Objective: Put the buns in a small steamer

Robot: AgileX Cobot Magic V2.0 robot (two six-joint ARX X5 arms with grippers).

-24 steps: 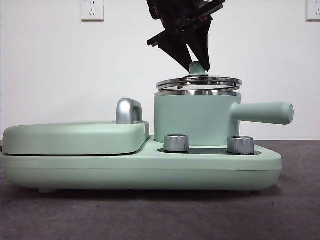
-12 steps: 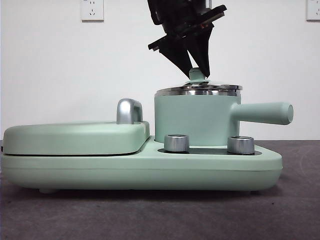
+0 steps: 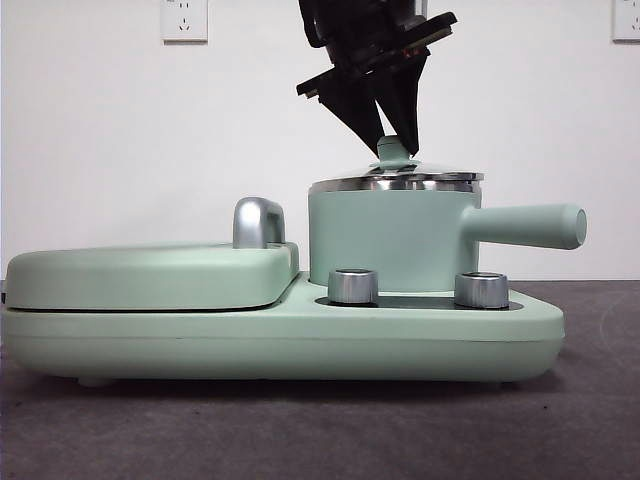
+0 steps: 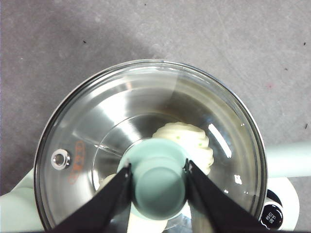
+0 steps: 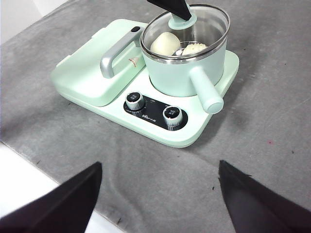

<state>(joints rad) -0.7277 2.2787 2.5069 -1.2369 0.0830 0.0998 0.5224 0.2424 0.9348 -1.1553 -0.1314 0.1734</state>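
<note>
Left gripper [image 4: 158, 177] clamps the lid's knob [image 4: 159, 180]; both buns [image 5: 165, 43] lie below inside the small steamer [image 3: 390, 235].

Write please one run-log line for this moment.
left gripper: shut on lid knob | glass lid: on small steamer | buns: inside | right gripper: open, waiting

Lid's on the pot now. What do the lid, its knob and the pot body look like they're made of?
The round see-through lid looks like glass in a polished steel band: both buns show through it, with glare streaks. Its mint-green knob, held by the left gripper, looks like matte plastic or silicone, with no shine. The mint-green steamer pot looks satin-coated, likely painted metal or plastic.
</note>
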